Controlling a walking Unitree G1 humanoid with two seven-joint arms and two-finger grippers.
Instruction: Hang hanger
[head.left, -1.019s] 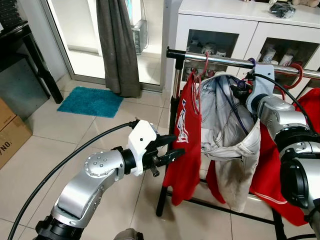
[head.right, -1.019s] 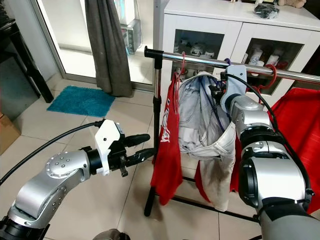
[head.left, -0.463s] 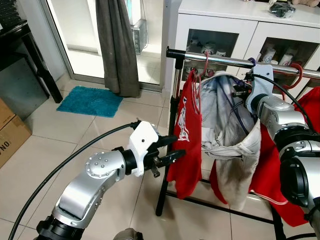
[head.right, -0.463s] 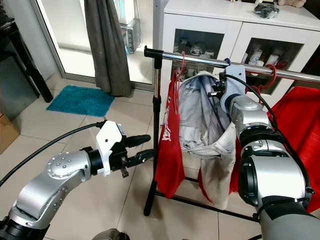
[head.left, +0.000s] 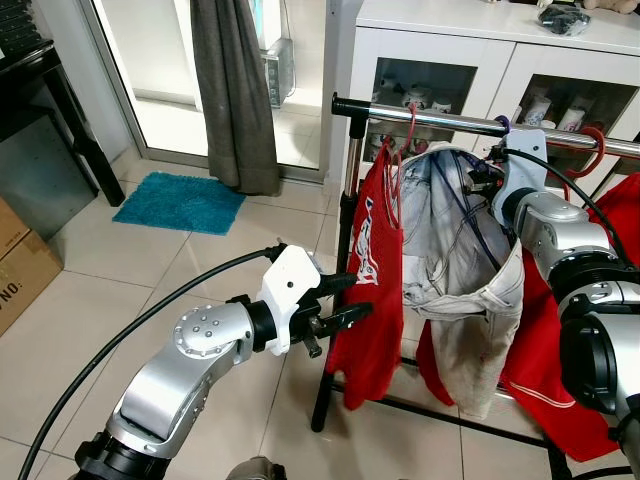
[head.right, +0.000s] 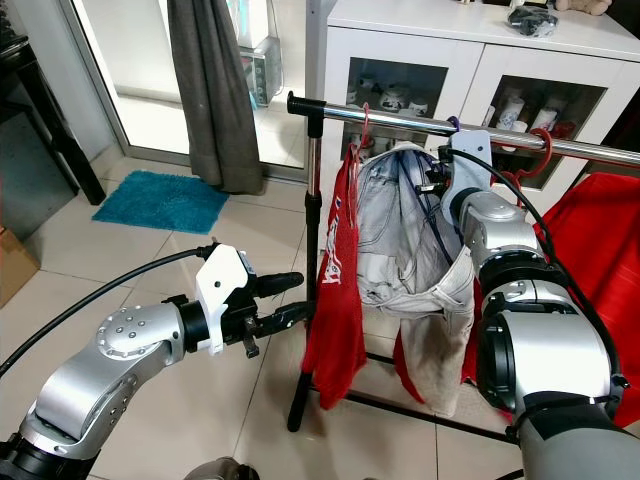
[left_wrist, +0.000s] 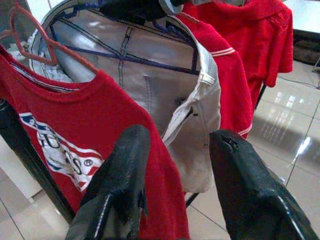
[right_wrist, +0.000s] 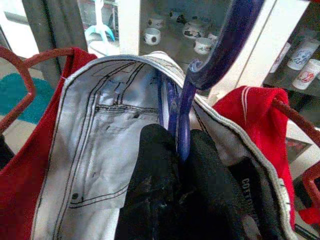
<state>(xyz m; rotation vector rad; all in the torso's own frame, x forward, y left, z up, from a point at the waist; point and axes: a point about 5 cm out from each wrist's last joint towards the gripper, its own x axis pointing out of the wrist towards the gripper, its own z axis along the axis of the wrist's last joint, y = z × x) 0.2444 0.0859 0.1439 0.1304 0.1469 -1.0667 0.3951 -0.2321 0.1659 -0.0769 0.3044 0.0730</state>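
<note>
A purple hanger (right_wrist: 186, 95) carries pale grey jeans (head.left: 455, 260) up at the chrome rail (head.left: 440, 119) of a clothes rack. My right gripper (right_wrist: 176, 165) is shut on the purple hanger's neck, just below the rail. To its left on the rail, a red T-shirt (head.left: 372, 270) hangs from a red hanger (head.left: 400, 150). My left gripper (head.left: 345, 300) stands open, low and in front of the red T-shirt's left side, with nothing between its fingers (left_wrist: 125, 170).
More red clothes (head.left: 575, 330) hang to the right on the rack. A white glass-door cabinet (head.left: 470, 60) stands right behind it. A grey curtain (head.left: 235, 90), a teal mat (head.left: 180, 200) and a cardboard box (head.left: 20, 260) lie to the left on the tiled floor.
The jeans and red T-shirt have swung slightly on the rail. My left gripper has edged a little toward the red T-shirt. My right gripper keeps its hold on the purple hanger.
</note>
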